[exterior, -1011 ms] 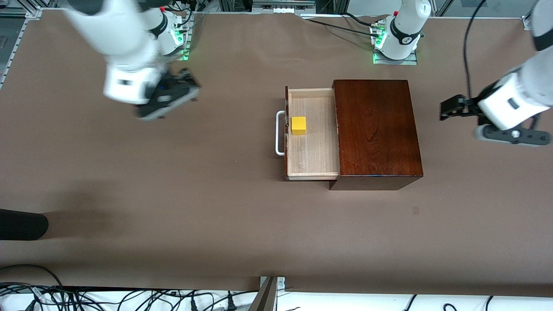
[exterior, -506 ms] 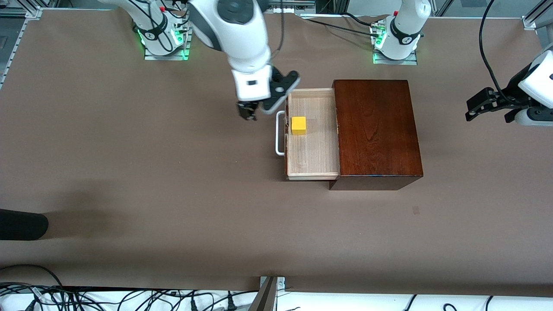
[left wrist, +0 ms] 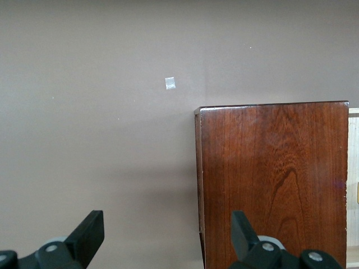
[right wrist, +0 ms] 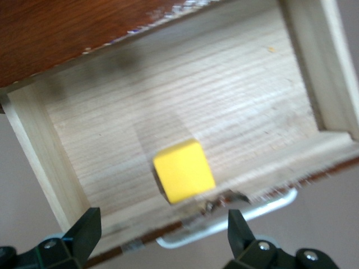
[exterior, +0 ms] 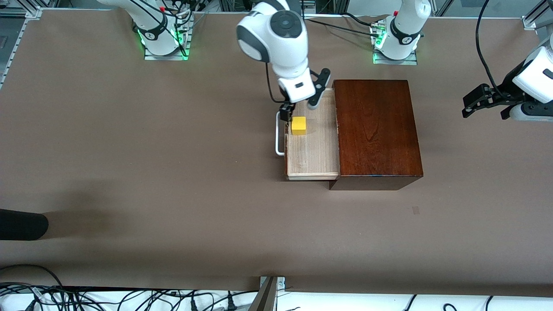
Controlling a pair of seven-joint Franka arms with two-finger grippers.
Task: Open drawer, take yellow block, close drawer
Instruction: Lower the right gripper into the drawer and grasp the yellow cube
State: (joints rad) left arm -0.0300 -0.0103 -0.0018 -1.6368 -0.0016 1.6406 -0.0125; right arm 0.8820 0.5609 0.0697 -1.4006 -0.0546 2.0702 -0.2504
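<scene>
The drawer (exterior: 313, 151) of pale wood stands pulled out of the dark wooden box (exterior: 376, 129), its white handle (exterior: 278, 134) toward the right arm's end. The yellow block (exterior: 298, 125) lies in the drawer against its front wall. My right gripper (exterior: 288, 113) is open and empty just above the drawer's front edge beside the block. The right wrist view shows the block (right wrist: 184, 171), the drawer floor (right wrist: 224, 95) and the handle (right wrist: 235, 216) between my open right gripper (right wrist: 161, 235). My left gripper (exterior: 475, 101) is open and empty, over the table past the box; its wrist view (left wrist: 166, 235) shows the box (left wrist: 275, 179).
A black object (exterior: 21, 224) lies at the table's edge toward the right arm's end, nearer to the front camera. A small tape mark (exterior: 415, 210) sits on the brown table cover nearer to the front camera than the box. Cables run along the front edge.
My right arm has swung from its end of the table to over the drawer's front edge beside the block. My left gripper has drawn away from the box slightly.
</scene>
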